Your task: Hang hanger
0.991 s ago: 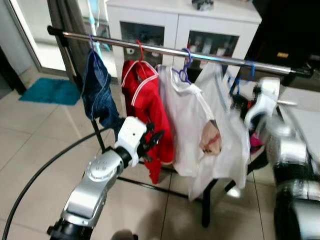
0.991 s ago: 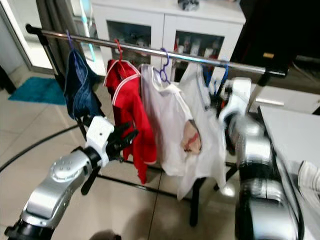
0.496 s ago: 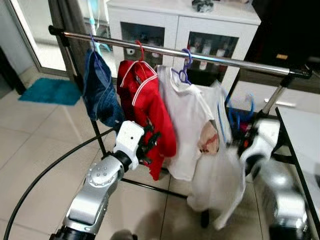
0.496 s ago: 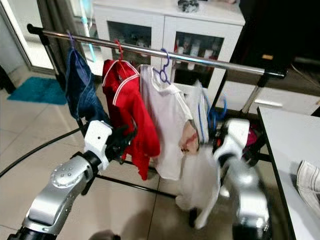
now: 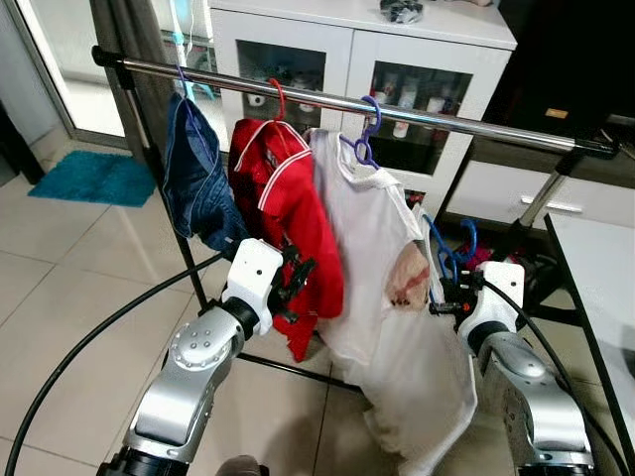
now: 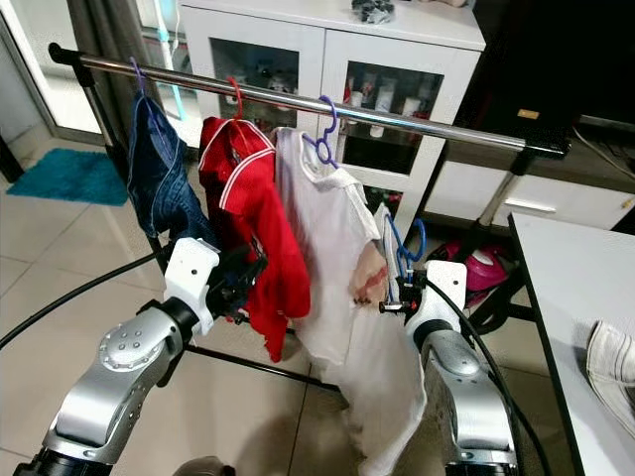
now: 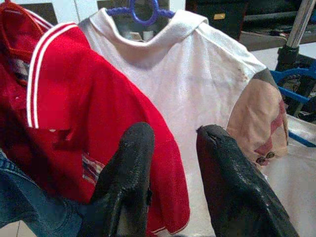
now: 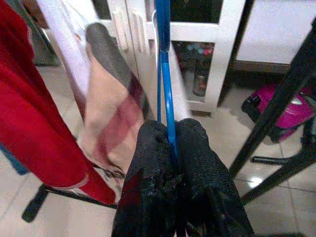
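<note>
I see my right pincer [image 5: 444, 309] well below where it was a second ago: then it was up by the rail [image 5: 437, 118] near the right end, now it sits low in front of me, beside the hem side of the white shirt [image 5: 382, 248]. The blue hanger [image 5: 446, 248] has come down with it and is off the rail, its hook pointing up between the shirt and the pincer. A white garment [image 5: 422, 387] hangs from that hanger and drapes toward the floor. The blur of half a second ago is gone, so the arm looks steadier.

My left pincer [image 5: 298, 288] has barely changed; it stays raised against the lower part of the red shirt [image 5: 288, 218]. The denim piece [image 5: 196, 183], the red shirt and the white shirt keep their places on the rail, each on its own hook.

In the right wrist view I get what the head cameras cannot resolve: the two black fingers [image 8: 148, 168] are pressed together on the thin blue bar of the hanger [image 8: 164, 74], which runs straight away from them. Behind it I see a pink object [image 8: 284, 111] on the tiled floor by the rack's dark legs.

In the left wrist view the fingers [image 7: 131, 168] stand apart with a clear gap and nothing between them, facing the red shirt and the white shirt on its purple hanger [image 7: 143, 10].
</note>
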### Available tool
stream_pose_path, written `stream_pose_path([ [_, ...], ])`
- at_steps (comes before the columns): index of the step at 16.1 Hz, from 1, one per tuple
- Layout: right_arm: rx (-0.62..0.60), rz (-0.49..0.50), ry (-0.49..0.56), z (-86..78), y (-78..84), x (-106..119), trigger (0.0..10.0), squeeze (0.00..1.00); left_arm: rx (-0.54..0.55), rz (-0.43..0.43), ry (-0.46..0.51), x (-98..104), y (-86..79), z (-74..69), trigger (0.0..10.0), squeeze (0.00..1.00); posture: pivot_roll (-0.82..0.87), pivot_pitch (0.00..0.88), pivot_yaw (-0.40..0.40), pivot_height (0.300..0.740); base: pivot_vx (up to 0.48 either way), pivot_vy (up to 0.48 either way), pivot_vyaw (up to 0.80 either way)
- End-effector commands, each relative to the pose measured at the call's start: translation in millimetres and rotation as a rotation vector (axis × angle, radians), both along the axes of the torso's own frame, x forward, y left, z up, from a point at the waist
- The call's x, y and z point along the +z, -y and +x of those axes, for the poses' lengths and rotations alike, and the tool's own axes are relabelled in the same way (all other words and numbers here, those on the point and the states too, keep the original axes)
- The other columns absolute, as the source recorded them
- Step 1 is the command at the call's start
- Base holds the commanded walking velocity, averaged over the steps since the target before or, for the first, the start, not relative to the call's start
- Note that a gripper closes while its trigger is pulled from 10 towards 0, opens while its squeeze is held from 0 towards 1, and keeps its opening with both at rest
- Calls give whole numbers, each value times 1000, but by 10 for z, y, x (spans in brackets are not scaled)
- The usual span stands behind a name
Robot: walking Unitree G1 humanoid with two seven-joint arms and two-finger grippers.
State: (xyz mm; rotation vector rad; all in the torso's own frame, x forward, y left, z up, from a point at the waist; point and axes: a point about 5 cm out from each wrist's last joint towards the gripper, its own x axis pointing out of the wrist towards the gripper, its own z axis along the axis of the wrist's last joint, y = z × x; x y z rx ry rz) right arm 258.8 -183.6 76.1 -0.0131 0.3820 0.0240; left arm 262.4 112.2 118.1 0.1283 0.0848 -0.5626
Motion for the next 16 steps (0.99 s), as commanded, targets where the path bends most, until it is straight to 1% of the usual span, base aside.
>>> stream_pose_path([
  [1, -19, -38, 20, 23, 60, 70, 10000, 0, 9, 0, 5, 4, -1, -11, 10000, 0, 75, 0, -99, 740, 0, 0, 0],
  [3, -47, 3, 2, 36, 74, 58, 10000, 0, 35, -6, 5, 1, -42, -7, 10000, 0, 79, 0, -114, 740, 0, 0, 0],
  [4, -42, 0, 1, 45, 69, 64, 10000, 0, 40, -8, 7, 6, -46, 0, 10000, 0, 79, 0, -116, 740, 0, 0, 0],
  [6, -27, -10, -1, 66, 55, 76, 10000, 0, 43, -10, 6, 11, -43, 7, 10000, 0, 80, 0, -116, 740, -285, 0, -478],
  [7, -28, -5, -1, 66, 52, 81, 10000, 0, 33, -7, 0, 7, -34, -14, 10000, 0, 81, 0, -107, 740, -292, 0, -413],
  [10, -40, 8, -4, 52, 36, 69, 10000, 0, 38, -2, -6, -5, -61, -17, 10000, 0, 82, 0, -100, 740, -295, 0, 0],
  [13, -53, 21, -7, 33, 19, 64, 10000, 0, 12, 7, -9, 1, -36, -1, 10000, 0, 73, 0, -81, 740, -324, 0, 0],
  [16, -64, 21, -7, 19, 33, 66, 10000, 0, 0, 11, -9, 6, -26, 32, 10000, 0, 62, 0, -63, 740, -314, 0, -452],
])
